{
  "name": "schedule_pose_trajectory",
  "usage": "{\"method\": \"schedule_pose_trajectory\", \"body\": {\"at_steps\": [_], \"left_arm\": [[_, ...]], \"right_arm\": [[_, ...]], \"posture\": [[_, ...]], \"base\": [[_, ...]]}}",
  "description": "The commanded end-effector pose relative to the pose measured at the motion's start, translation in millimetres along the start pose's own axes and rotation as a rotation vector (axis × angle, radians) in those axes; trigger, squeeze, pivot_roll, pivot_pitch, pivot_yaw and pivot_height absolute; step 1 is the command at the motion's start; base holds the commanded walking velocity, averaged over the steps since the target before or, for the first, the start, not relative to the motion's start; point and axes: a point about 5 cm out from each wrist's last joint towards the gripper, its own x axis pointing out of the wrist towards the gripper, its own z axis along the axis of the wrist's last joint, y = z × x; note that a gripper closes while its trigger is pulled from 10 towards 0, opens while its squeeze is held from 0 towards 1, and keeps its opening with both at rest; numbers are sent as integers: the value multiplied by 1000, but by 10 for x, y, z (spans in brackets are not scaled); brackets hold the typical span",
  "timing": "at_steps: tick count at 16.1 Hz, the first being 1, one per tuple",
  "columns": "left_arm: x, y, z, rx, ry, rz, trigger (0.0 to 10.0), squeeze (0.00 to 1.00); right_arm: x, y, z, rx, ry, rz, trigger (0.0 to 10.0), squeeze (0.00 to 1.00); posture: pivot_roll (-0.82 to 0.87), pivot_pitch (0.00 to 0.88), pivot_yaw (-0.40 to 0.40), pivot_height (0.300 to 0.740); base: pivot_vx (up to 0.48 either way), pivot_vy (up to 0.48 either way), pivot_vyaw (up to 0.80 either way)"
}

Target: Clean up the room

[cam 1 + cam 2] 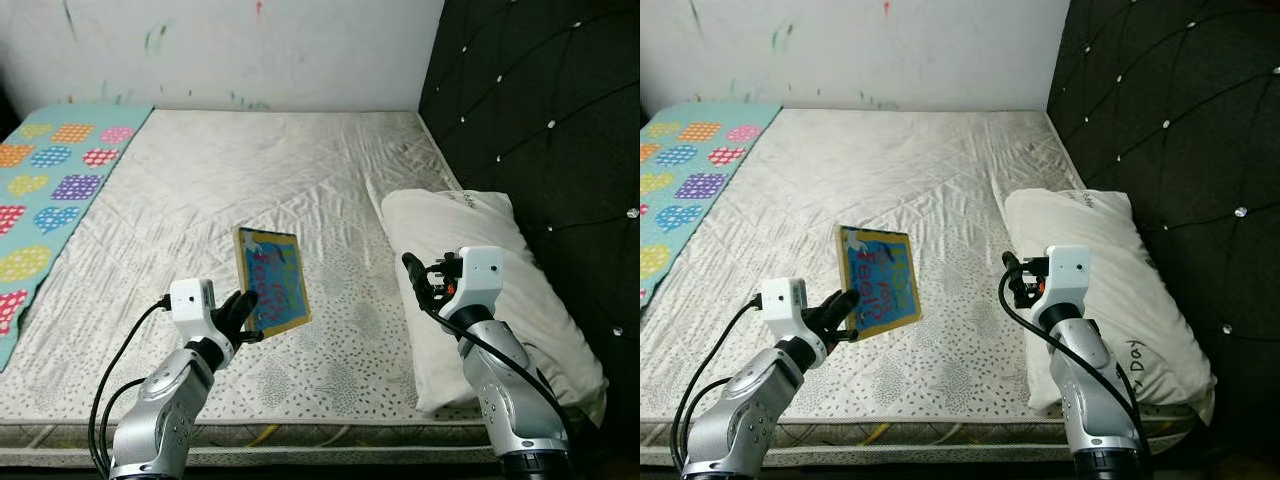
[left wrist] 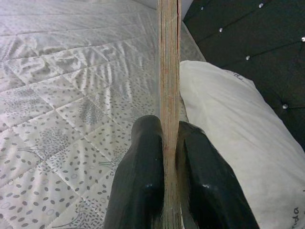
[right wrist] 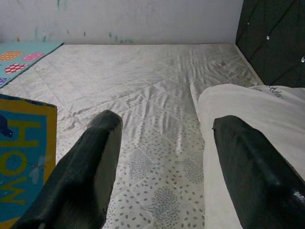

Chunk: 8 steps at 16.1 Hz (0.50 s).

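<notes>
Book point(image 1: 272, 281): yellow border, blue cover, red lettering; page edge tan in the left wrist view. Mattress point(image 1: 250, 180): off-white quilted diamonds, grey leaf-and-dot print toward 6 o'clock. Blanket point(image 1: 45, 190) at 9 o'clock: teal with patterned squares, ovals and hearts in orange, purple, pink, yellow, blue. Pillow point(image 1: 480, 290) at 3 o'clock: plain cream, dark writing near the edge. Headboard point(image 1: 540, 110): black tufted, silver studs. Wall point(image 1: 250, 50): white with faint green and red marks. Left pincer point(image 1: 243, 312) and right pincer point(image 1: 418, 278): black fingers, silver arms, white wrist housings.
</notes>
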Motion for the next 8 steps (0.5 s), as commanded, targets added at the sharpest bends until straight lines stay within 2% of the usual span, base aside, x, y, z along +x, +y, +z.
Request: {"method": "schedule_pose_trajectory", "body": {"at_steps": [1,6,8], "left_arm": [[-9,-48,130,24,-52,-11,10000,0],[-84,-45,148,37,-54,-4,10000,0],[-142,63,186,45,-65,44,10000,0]], "right_arm": [[-7,20,65,-9,-26,17,10000,0],[-90,31,35,-43,-1,45,10000,0],[-152,-18,19,-68,16,47,10000,0]], "posture": [[-160,0,-6,740],[-155,28,-12,740],[-162,48,-15,740]], "base": [[0,0,0],[0,0,0],[0,0,0]]}}
